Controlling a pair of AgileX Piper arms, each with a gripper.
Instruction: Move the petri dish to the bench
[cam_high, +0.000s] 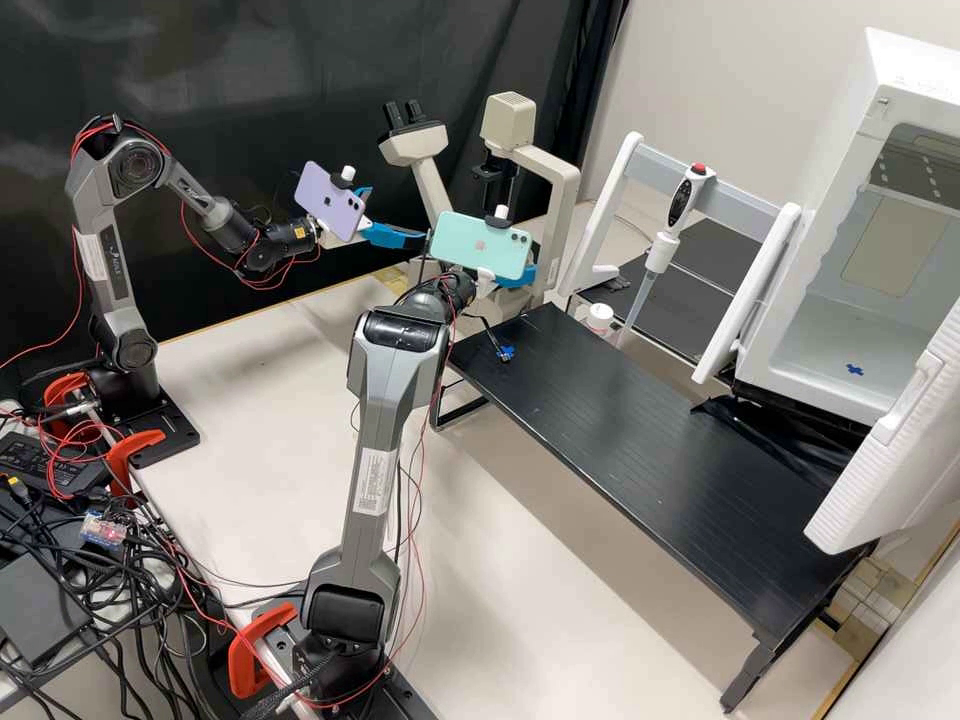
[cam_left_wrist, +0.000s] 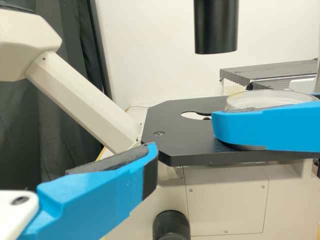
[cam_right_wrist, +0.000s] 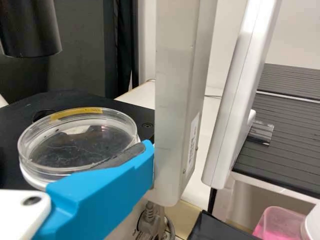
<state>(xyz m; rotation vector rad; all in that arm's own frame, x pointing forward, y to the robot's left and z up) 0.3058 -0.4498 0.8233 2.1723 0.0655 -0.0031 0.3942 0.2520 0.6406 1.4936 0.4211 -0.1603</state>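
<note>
Occupying the greatest area, one pale table (cam_high: 480, 560), running beneath the microscope (cam_high: 567, 210) and out to its left and front in the high view. White cabinet (cam_high: 915, 60), its door standing open, well to the right of the microscope. Black slatted stand (cam_high: 640, 430), low, starting just in front of the microscope and stretching away to its right. Pipette (cam_high: 655, 260) with red top, upright, between the microscope and the cabinet. Left pincer (cam_high: 398, 214), just left of the microscope; set wide, its two blue fingers well apart with nothing between them. Right pincer (cam_high: 517, 277), at the front of the microscope; one side lies along the dish's rim, though I cannot tell whether it is clamped. Phones, two: one purple (cam_high: 330, 200) on the left arm, left of the microscope; one teal (cam_high: 480, 245) on the right arm, before the microscope. Petri dish (cam_right_wrist: 77, 150), round and clear, level, a yellow strip on its rim, at the microscope's black stage (cam_left_wrist: 172, 125) and beside the right pincer; whether it rests there or is raised I cannot tell. Blue cross mark (cam_high: 507, 352), on the end of the stand nearest the microscope.
</note>
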